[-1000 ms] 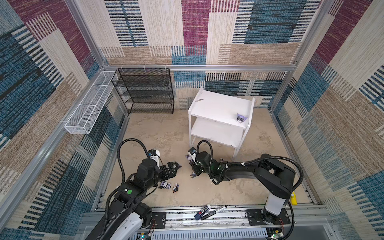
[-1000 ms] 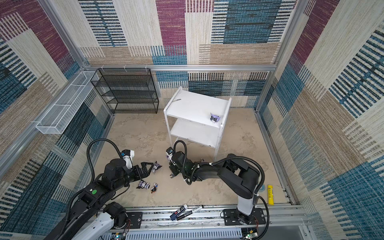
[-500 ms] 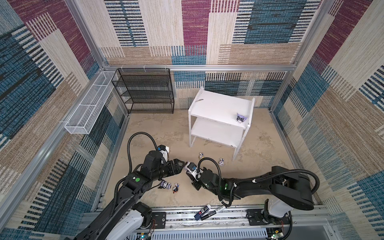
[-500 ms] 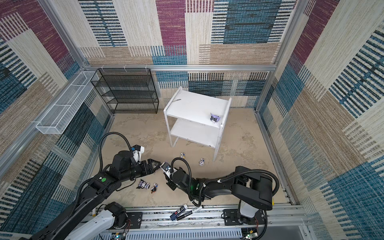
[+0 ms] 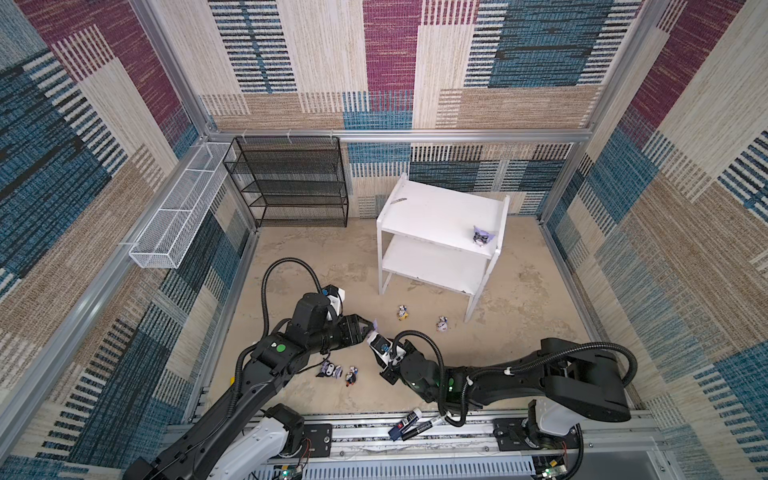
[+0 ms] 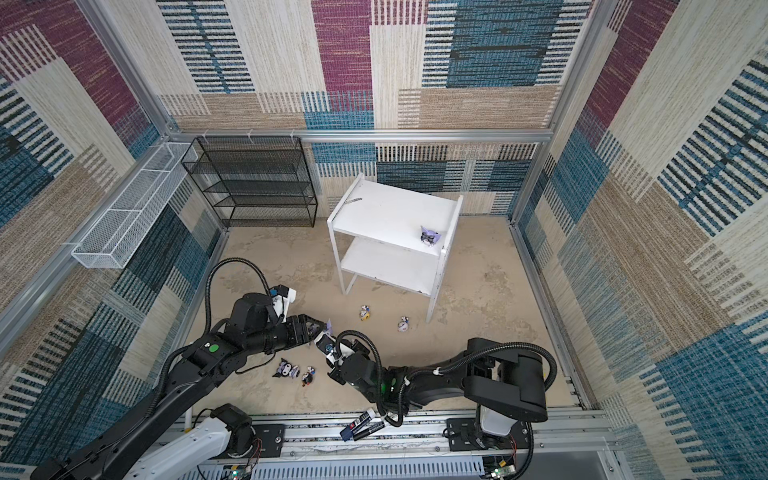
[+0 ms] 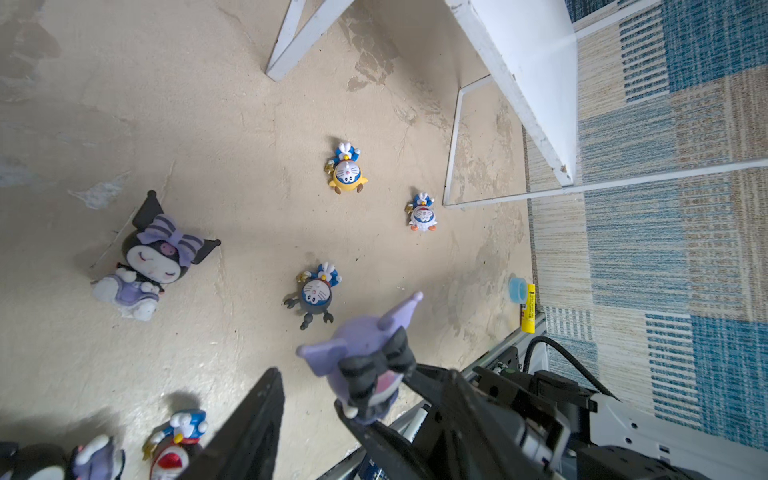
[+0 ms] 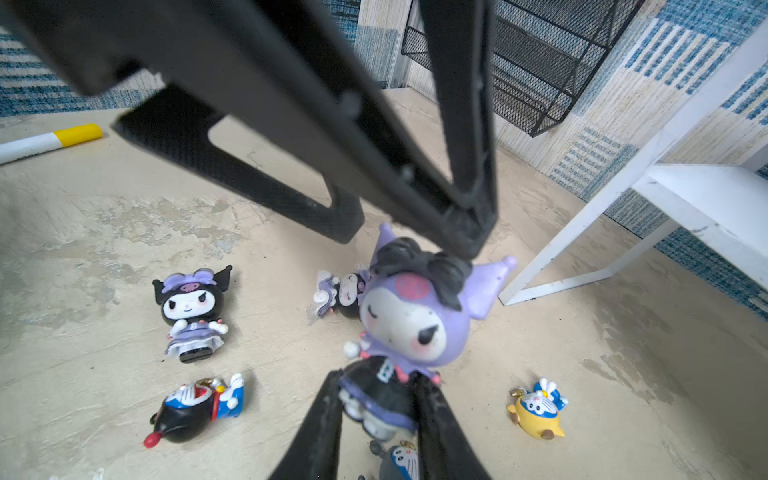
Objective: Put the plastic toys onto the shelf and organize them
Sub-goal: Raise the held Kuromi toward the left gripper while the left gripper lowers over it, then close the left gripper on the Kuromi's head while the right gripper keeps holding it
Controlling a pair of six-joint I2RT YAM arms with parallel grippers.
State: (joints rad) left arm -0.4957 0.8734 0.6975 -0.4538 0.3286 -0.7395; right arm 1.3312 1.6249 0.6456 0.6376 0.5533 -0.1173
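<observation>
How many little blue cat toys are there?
4: yellow cat toy and white cat toy near the white shelf, grey cat toy by the held lilac-hooded figurine, black cat toy beside a black-hooded figurine. Others may be hidden.

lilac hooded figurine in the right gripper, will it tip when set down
Probably tips easily: the lilac-hooded figurine has a big head over a small body. Its smooth moulded surface suggests stiff, somewhat slippery plastic.

Patchwork woven walls [image 5: 390, 50], blue, maroon, beige; mottled beige floor [image 5: 324, 257]; black mesh rack [image 5: 291, 183] at back; white wire basket [image 5: 178, 212] on side wall.
</observation>
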